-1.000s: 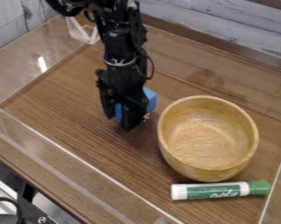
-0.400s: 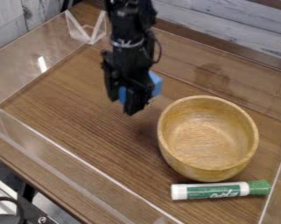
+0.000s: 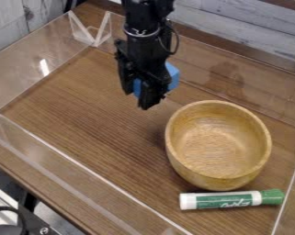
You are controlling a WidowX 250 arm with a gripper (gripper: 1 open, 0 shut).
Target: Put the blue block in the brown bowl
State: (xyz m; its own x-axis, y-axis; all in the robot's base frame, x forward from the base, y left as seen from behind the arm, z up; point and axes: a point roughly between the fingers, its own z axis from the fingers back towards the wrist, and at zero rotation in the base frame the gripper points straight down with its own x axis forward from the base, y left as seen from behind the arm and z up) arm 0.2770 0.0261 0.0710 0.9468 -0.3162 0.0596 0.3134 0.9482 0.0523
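Block (image 3: 171, 72) tilted, long axis partly hidden.

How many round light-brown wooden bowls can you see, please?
1: the round light-brown wooden bowl sits right of centre, just above the green-and-white marker in the picture.

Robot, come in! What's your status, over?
Gripper shut on blue block, up beside the bowl. Brown bowl waiting. Nothing seen between them. Over.
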